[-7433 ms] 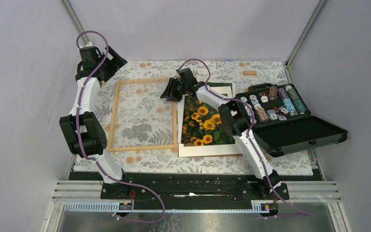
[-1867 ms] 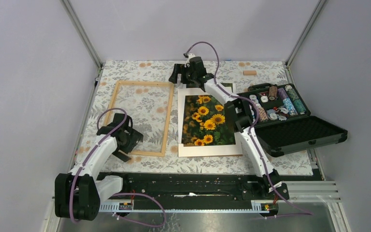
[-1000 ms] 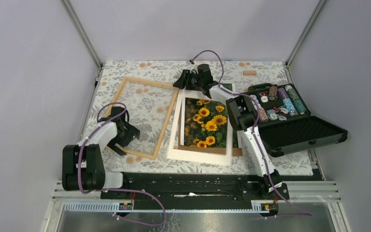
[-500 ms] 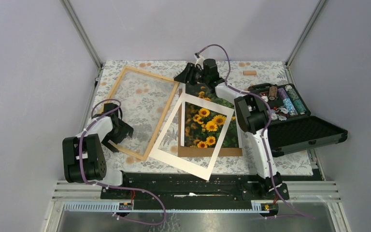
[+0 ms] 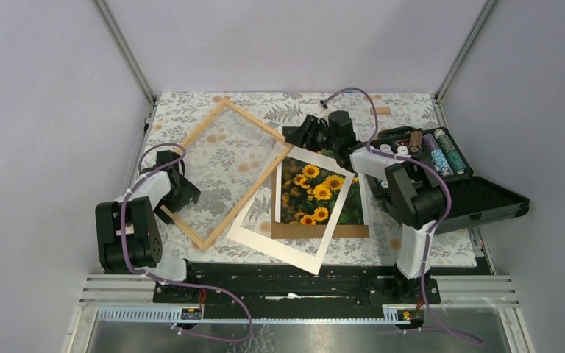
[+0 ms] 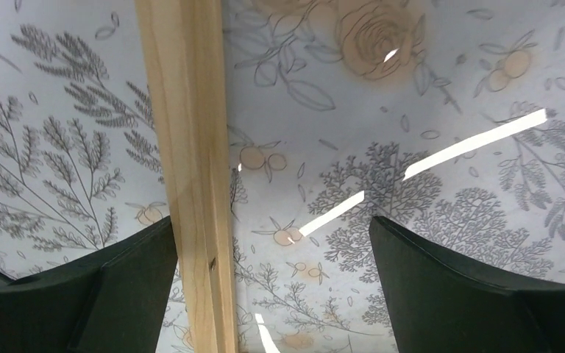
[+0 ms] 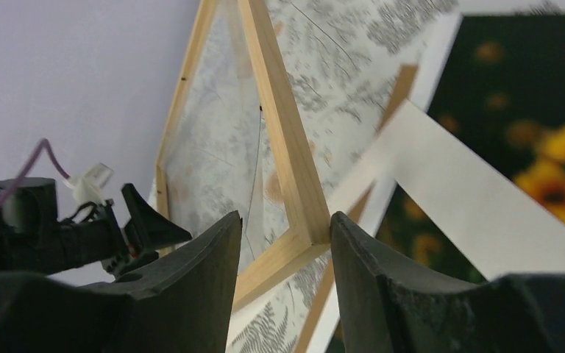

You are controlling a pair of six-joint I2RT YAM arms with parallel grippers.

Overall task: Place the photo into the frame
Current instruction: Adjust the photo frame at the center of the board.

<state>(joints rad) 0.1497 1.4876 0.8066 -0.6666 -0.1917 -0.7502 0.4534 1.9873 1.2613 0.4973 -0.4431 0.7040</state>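
Observation:
The light wood frame (image 5: 259, 123) lies turned like a diamond at the left middle. The sunflower photo (image 5: 316, 193) lies on a brown backing board (image 5: 338, 230), partly under a tilted white mat (image 5: 279, 239). My left gripper (image 5: 184, 193) is open astride the frame's near-left bar (image 6: 191, 169), which runs beside the left finger (image 6: 118, 294). My right gripper (image 5: 299, 138) is part shut at the frame's right corner (image 7: 309, 232). That corner sits between the fingertips and touches the right finger (image 7: 368, 279). The mat (image 7: 478, 213) and photo (image 7: 552, 110) show beyond.
An open black case (image 5: 456, 202) with several poker chips (image 5: 419, 158) stands at the right, close to the right arm. A small wooden block (image 5: 380, 111) lies at the back right. The floral tablecloth (image 5: 191, 110) covers the table between grey walls.
The frame has turned further clockwise, its near corner swinging toward the front. The right gripper has moved right and nearer with the frame's corner. The left gripper has shifted slightly back. The mat stays tilted.

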